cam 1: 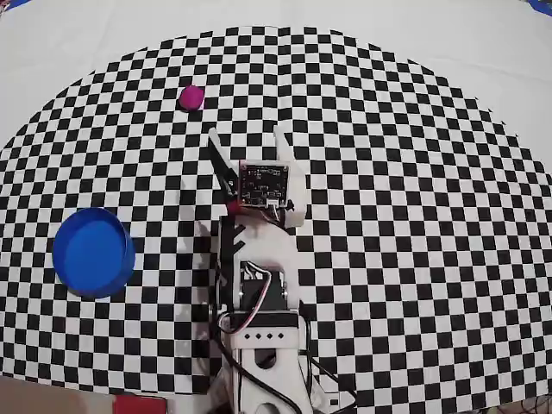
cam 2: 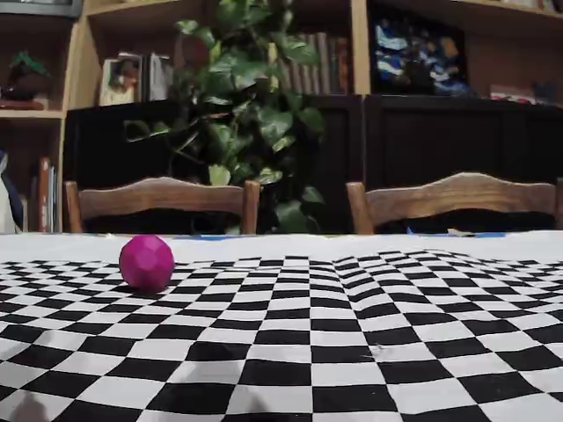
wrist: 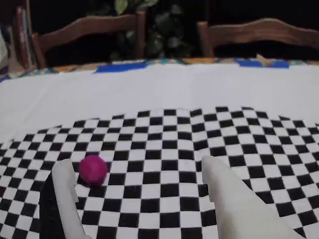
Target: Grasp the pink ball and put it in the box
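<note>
Resting on checkered cloth (cam 1: 388, 172), matte faceted pink ball (cam 1: 191, 97) beyond spread pincer (cam 1: 247, 135).

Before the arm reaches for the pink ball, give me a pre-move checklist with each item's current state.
1. End effector open: ok, fingers spread apart in the overhead and wrist views.
2. End effector empty: ok, nothing between the fingers.
3. Pink ball free on the checkered mat: ok, nothing touches it.
4. Ball centred between the fingers: not ok; in the wrist view it sits just beside the left finger, ahead of the tip.
5. Box empty and unobstructed: ok, blue interior bare.
6. End effector's height above the mat: well clear of it.
</note>
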